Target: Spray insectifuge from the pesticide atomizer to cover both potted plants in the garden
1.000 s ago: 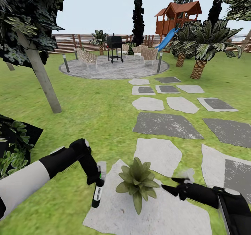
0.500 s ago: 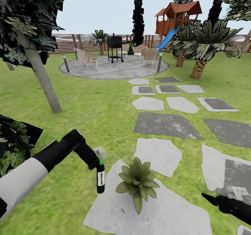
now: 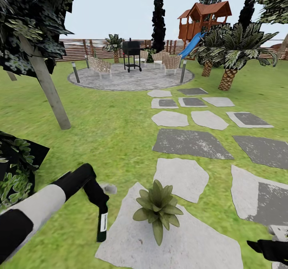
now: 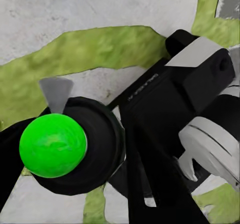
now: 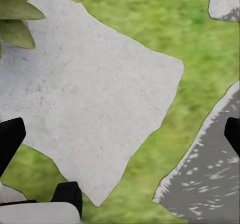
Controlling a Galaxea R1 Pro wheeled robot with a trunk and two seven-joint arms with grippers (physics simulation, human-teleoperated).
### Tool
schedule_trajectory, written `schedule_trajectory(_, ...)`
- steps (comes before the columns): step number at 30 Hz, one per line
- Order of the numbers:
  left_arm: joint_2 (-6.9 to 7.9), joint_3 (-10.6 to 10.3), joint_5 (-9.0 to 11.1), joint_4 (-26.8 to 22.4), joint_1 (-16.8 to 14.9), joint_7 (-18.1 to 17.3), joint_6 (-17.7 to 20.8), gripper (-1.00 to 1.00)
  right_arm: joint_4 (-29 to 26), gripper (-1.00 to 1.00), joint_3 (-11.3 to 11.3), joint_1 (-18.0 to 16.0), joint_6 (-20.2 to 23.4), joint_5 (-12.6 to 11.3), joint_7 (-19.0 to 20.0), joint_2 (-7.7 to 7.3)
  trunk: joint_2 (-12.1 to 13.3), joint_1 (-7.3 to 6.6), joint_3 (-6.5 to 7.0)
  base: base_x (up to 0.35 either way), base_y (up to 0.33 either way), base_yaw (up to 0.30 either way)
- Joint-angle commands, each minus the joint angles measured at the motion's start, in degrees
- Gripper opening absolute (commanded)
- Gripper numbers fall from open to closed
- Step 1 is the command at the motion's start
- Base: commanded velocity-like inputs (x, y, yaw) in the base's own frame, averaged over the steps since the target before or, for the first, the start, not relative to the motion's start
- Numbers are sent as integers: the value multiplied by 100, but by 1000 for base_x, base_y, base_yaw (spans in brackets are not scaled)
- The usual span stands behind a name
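Hanging from the left gripper [image 3: 103,208], the spray bottle [image 3: 102,226] is held upright by its top, the fingers closed on it, just over the grass at the left edge of a pale stepping stone [image 3: 192,245]. A potted plant [image 3: 158,210] is seen on that stone, near the bottle but apart from it. In the left wrist view a bright green ball [image 4: 52,145] is shown on a black round part. The right gripper [image 5: 120,134] is held wide open over the lawn [image 5: 200,49] and holds nothing, with stone and a few plant leaves [image 5: 17,14] below it.
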Motion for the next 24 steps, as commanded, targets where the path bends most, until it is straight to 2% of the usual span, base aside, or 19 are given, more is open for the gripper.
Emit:
schedule_trajectory(1, -290, -8, -73, 138, -20, 293, 47, -100, -7, 100, -8, -6, 28, 45, 35, 52, -3, -1, -5, 0, 0, 0)
schedule_trajectory(4, -870, 1, -71, 374, -37, 975, 62, -100, -7, 100, -2, -6, 41, 54, 11, 97, -3, -1, -5, 0, 0, 0)
schedule_trajectory(5, -1114, 13, -68, 502, -40, 1354, 66, -100, -4, 100, 5, -6, 101, 71, 1, 107, -3, -1, -5, 0, 0, 0)
schedule_trajectory(6, -1281, 91, -66, 607, -42, 1733, 70, -100, -1, 100, 10, -6, 235, 110, -40, 111, -3, -1, -5, 0, 0, 0)
schedule_trajectory(7, -1354, 220, -65, 649, -43, 1963, 78, -100, 2, 100, 15, -6, 350, 159, -121, 112, -3, -1, -5, 0, 0, 0)
schedule_trajectory(9, -1436, 650, -65, 693, -43, 2267, 89, -100, 7, 100, 22, -6, 581, 272, -390, 115, -3, -1, -5, 0, 0, 0)
schedule_trajectory(10, -1461, 1046, -64, 707, -43, 2380, 92, -100, 13, 100, 31, -6, 711, 330, -623, 117, -3, -1, -5, 0, 0, 0)
schedule_trajectory(11, -1467, 1279, -64, 713, -43, 2426, 94, -100, 15, 100, 35, -6, 766, 351, -736, 117, -3, -1, -5, 0, 0, 0)
schedule_trajectory(13, -1467, 1572, -64, 722, -45, 2474, 95, -100, 16, 100, 39, -6, 826, 369, -854, 117, -3, -1, -5, 0, 0, 0)
schedule_trajectory(17, -1466, 1752, -64, 736, -44, 2495, 96, -100, 12, 100, 19, -6, 863, 369, -905, 104, -3, -1, -5, 0, 0, 0)
schedule_trajectory(24, -1466, 1830, -38, 783, -19, 2477, 94, -100, 9, 100, -17, -6, 874, 368, -920, 99, -3, -1, -5, 0, 0, 0)
